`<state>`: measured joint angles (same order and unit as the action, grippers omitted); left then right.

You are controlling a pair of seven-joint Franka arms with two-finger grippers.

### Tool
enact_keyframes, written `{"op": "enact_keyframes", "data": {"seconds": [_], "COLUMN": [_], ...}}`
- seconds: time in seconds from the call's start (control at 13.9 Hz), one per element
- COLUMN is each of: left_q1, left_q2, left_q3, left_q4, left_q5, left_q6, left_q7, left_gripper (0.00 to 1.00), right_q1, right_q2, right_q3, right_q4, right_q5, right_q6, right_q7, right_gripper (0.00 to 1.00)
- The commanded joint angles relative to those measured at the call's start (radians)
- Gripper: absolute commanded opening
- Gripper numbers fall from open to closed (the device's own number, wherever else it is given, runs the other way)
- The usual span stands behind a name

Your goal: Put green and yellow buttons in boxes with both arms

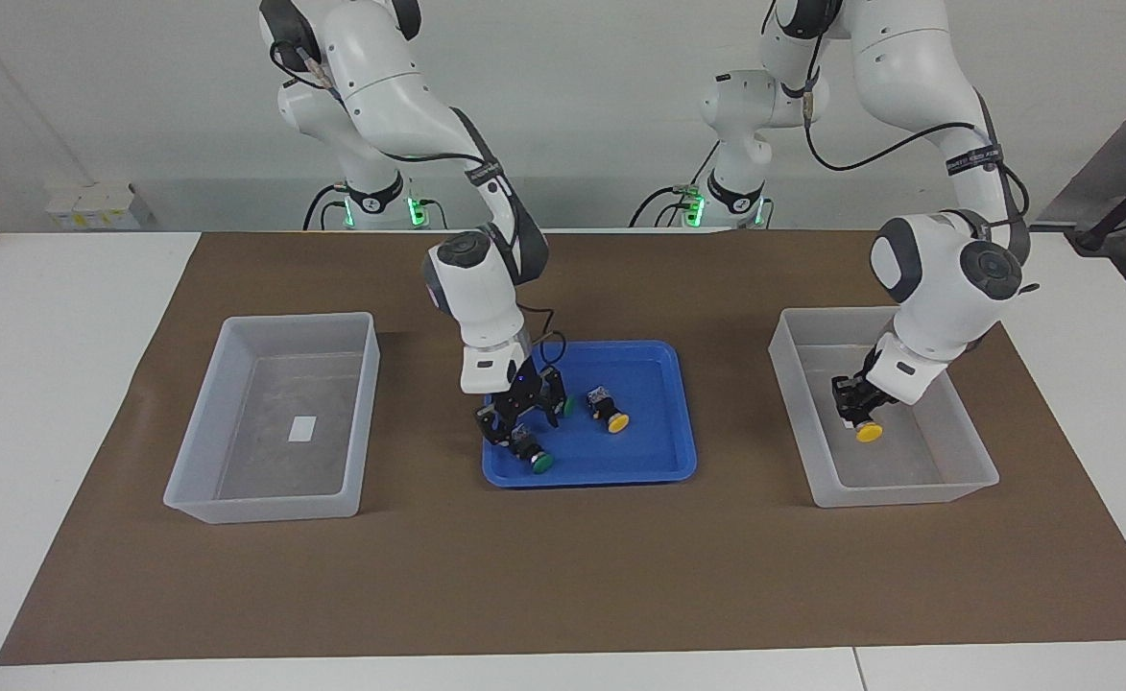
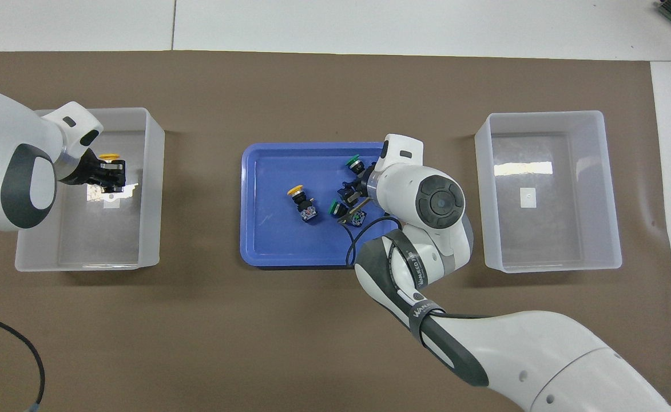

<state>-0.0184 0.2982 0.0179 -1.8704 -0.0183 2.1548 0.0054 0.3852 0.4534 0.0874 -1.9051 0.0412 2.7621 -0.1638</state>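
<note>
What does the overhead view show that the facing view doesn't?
Only the overhead view: the whole green button nearer the robots; in the facing view the right gripper hides most of it.
Only the facing view: the left arm's base, the right arm's base, and how low the left gripper sits inside its box, holding a yellow button.
Both views: the blue tray, the other green button, the loose yellow button and the second box.
</note>
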Motion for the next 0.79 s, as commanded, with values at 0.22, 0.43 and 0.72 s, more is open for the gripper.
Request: {"op": "enact_keyframes", "data": {"seconds": [0.22, 0.43, 0.72], "left_q1": [0.002, -0.005, -0.009], "left_q2": [-0.034, -0.028, -0.011], "left_q3": [-0.001, -0.001, -0.003], "left_q4": [-0.026, 0.049, 0.111], "left_q5": [0.017, 0.021, 0.054], "left_q6": [0.013, -0.070, -0.114], "left_q7": [0.010, 0.008, 0.010], "left_gripper": [0.55, 0.70, 0.75], "right_q1": [0.000, -0.008, -0.058], "right_q2": [-0.006, -0.022, -0.169], "right_q3": [0.005, 0.000, 0.002], "right_q4": [-0.034, -0.031, -0.034], "right_q5": [0.012, 0.006, 0.012], "right_q6": [0.016, 0.016, -0.106], "right_q7": [-0.019, -0.046, 0.064], "right_gripper": [0.48, 0.00, 0.00]}}
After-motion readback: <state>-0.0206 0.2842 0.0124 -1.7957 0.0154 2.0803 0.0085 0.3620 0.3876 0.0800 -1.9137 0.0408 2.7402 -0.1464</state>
